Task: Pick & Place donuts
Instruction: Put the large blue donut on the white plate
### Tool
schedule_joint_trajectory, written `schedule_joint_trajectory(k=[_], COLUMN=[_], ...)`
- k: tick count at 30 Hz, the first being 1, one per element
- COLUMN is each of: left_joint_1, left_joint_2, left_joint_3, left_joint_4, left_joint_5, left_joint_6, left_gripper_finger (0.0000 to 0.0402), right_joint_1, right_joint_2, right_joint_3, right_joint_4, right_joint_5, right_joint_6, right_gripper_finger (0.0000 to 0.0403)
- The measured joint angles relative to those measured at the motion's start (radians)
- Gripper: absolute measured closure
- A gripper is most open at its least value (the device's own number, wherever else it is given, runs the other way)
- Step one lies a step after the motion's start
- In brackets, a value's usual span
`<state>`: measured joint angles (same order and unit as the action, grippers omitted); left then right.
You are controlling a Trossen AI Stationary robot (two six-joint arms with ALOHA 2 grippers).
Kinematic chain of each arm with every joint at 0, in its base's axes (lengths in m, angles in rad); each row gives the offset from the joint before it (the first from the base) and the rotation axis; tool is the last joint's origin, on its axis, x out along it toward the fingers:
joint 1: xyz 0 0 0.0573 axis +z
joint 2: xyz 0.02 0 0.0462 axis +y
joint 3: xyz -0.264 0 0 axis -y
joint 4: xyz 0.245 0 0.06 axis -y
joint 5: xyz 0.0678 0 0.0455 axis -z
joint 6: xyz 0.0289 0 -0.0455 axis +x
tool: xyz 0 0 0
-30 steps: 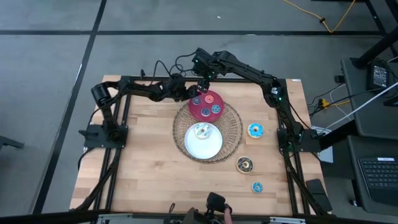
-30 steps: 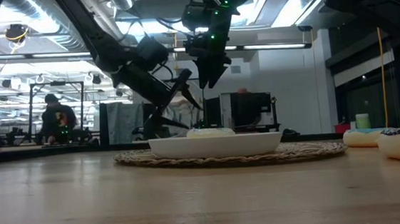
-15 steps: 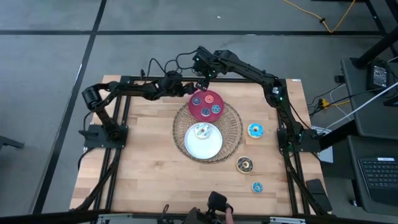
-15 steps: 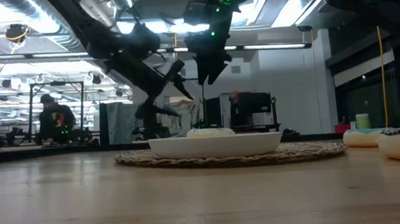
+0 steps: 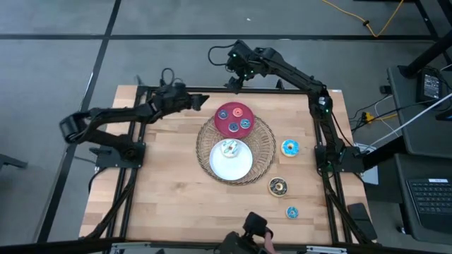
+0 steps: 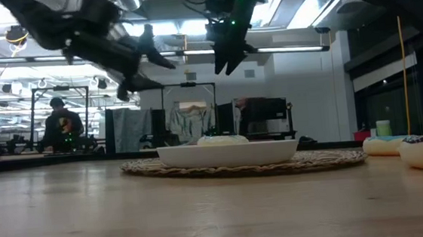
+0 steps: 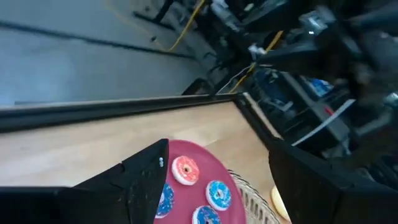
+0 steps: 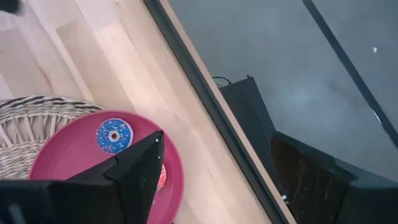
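Note:
The red plate [image 5: 227, 130] rests on the far part of the wicker tray [image 5: 264, 143] and carries an orange-pink donut [image 5: 237, 111] and three blue donuts [image 5: 245, 123]. A white-sprinkled donut [image 5: 229, 147] lies on the white plate [image 5: 232, 168]. Right of the tray, a blue donut [image 5: 289, 147], a dark brown donut [image 5: 277, 185] and a small blue donut [image 5: 292, 212] lie on the table. My left gripper [image 5: 201, 101] hangs open, left of the red plate and above the table. My right gripper [image 5: 233, 83] stands open, high over the table's far edge. Neither holds anything.
Black frame rails [image 5: 141, 92] run along the table's far and side edges. The wood to the left of and in front of the tray [image 5: 162, 190] is bare. In the low view a person [image 6: 61, 126] sits far off in the room behind.
My left gripper has drawn back from the red plate toward the table's left edge, rising and tilting up toward level, still open. My right gripper has risen and shifted slightly toward the far edge. The donuts have not moved.

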<state>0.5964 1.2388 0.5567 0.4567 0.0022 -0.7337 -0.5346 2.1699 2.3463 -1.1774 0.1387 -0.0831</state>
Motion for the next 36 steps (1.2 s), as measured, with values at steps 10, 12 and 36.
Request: schedule_joint_trajectory(k=[10,12,36], left_joint_1=[-0.012,-0.012,-0.012], left_joint_2=[-0.359,-0.432,-0.865], left_joint_3=[-0.198,-0.235,-0.341], left_joint_4=[-0.013,-0.011,-0.364], left_joint_5=[0.015,-0.001,-0.222], left_joint_6=[0.173,0.201,0.299], left_gripper_finger=[0.0135,0.0135,0.0135], right_joint_1=[0.001,0.003,0.112], right_joint_2=[-0.006,-0.006,-0.26], right_joint_3=[0.0,0.0,0.001], right_joint_4=[-0.036,-0.038,-0.272], right_joint_5=[-0.048,-0.062,0.167], right_joint_6=[-0.002,0.002,0.264], right_gripper_finger=[0.0111,0.0112,0.0111])
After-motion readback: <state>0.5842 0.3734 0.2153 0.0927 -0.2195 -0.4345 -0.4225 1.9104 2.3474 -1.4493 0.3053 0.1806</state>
